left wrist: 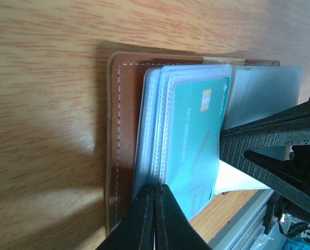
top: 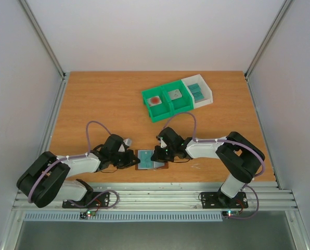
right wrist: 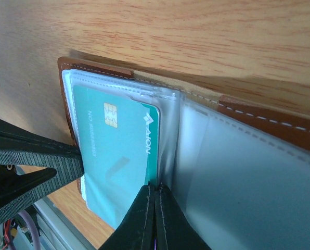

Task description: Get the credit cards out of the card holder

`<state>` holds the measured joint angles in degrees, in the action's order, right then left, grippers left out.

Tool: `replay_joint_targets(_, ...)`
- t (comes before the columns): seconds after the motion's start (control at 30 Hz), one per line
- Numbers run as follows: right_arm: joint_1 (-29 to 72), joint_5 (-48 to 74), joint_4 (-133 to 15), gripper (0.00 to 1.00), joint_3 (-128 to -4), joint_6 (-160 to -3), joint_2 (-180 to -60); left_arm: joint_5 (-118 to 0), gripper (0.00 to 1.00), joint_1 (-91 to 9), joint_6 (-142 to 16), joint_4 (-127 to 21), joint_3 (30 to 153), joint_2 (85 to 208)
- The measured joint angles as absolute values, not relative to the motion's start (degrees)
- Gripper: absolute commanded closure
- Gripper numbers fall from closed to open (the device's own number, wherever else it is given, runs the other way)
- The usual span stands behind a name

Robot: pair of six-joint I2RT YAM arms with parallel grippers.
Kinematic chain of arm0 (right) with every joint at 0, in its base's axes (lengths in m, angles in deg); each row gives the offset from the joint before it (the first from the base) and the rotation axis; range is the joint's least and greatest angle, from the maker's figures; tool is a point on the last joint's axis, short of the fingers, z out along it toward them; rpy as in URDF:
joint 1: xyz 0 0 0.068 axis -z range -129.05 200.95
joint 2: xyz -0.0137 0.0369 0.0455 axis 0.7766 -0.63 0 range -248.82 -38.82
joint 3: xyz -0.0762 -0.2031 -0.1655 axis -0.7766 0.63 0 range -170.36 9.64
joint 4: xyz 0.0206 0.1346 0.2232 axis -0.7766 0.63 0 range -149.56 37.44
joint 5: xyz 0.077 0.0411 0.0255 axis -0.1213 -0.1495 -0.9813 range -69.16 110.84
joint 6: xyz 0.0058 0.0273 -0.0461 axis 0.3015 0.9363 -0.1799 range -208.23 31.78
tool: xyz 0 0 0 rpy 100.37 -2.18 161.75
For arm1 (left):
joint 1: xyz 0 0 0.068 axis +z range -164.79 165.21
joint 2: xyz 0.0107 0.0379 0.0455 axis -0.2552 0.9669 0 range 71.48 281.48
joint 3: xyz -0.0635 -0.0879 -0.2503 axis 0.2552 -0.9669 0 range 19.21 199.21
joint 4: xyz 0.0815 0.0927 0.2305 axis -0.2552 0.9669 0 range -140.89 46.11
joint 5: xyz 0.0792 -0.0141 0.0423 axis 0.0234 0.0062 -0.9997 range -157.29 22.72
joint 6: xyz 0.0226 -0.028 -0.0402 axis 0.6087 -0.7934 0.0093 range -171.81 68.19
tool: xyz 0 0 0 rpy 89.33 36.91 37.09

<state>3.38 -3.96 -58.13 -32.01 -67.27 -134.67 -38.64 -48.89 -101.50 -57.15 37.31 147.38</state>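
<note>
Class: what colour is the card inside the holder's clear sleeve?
Teal card, gold chip; right wrist view shows it best.

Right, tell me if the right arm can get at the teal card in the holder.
Probably yes: the card holder lies open, the teal card shows in a clear sleeve, and the shut right gripper sits at its edge.

Wooden tabletop (top: pixel 103 104) enclosed by plain white walls (top: pixel 155 31) on three sides; aluminium rails (top: pixel 160 197) along its near edge; soft, even light.

Overhead view far; both wrist views close, sharing card holder (left wrist: pixel 123 135).
</note>
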Motion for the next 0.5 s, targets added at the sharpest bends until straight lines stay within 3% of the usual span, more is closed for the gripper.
replay_joint_targets(0.5,3.38,-1.97,-58.13,0.99,-29.34,-67.52,-130.85,-38.73,0.92,-48.89,-101.5,-57.57,37.29,147.36)
